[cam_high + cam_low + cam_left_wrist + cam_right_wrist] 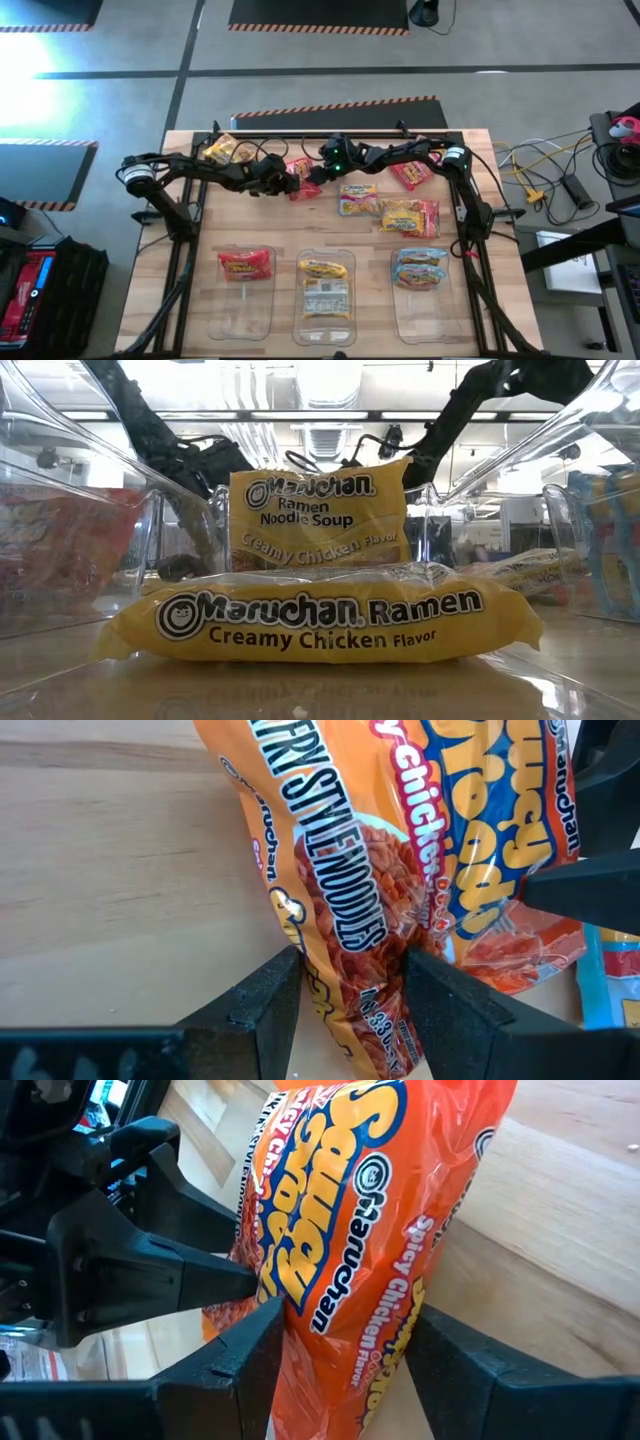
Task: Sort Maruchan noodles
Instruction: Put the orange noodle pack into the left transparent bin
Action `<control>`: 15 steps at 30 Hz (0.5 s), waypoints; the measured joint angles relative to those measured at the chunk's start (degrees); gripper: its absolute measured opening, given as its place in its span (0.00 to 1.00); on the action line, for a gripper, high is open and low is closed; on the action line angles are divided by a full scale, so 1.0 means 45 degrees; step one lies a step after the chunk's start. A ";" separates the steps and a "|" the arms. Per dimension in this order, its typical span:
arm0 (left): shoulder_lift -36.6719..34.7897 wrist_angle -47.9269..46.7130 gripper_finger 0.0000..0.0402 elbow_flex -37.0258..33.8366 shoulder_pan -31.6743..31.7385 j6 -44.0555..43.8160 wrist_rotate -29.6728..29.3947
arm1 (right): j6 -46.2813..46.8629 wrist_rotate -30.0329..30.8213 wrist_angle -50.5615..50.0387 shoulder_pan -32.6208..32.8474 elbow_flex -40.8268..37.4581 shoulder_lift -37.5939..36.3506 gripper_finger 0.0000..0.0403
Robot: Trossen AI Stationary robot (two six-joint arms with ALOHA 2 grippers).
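Note:
An orange Maruchan noodles packet (300, 180) sits at the table's far middle, between my two grippers. My left gripper (350, 990) comes from the left and my right gripper (345, 1350) from the right, and the left is shut on it while the right is still closing. The wrist views show a "Saucy Spicy Chicken" face (340, 1230) and a "stir fry style noodles" face (330, 870) side by side; one packet or two, I cannot tell. Loose packets lie flat on the table at the far left (225, 150), far right (412, 172) and centre (357, 198), (410, 215). My left gripper pinches the orange packet between its two fingers at the end with the "stir fry style noodles" print (345, 955). It comes slanting down from the table's left. The packet runs up and away from the fingers; whether it touches the table I cannot tell. My right gripper is closing on the packet between its two fingers on the face printed "Spicy Chicken Flavor" (350, 1325). It comes from the table's right, slanting slightly down. A fingertip (235, 1280) of my left gripper meets the same packet just beyond my right gripper's fingers.
Three clear bins stand along the near edge. The left bin (245, 310) holds a red packet (245, 263), the middle bin (325, 320) holds yellow Creamy Chicken packets (320, 625), one standing behind (320, 510), and the right bin (422, 315) holds blue ones (420, 268).

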 joint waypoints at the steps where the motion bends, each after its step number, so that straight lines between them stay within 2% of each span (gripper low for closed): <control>1: 0.0000 0.0002 0.39 0.0000 -0.0007 -0.0012 0.0002 | 0.0000 0.0012 0.0007 0.0010 0.0000 0.0000 0.45; 10: 0.0000 0.0009 0.39 0.0029 -0.0026 -0.0097 0.0010 | 0.0058 0.0060 0.0102 0.0018 0.0000 0.0000 0.33; 15: -0.0271 0.0234 0.39 -0.0011 -0.0026 0.0219 0.0192 | 0.0053 -0.0044 0.0078 0.0013 0.0015 -0.0037 0.30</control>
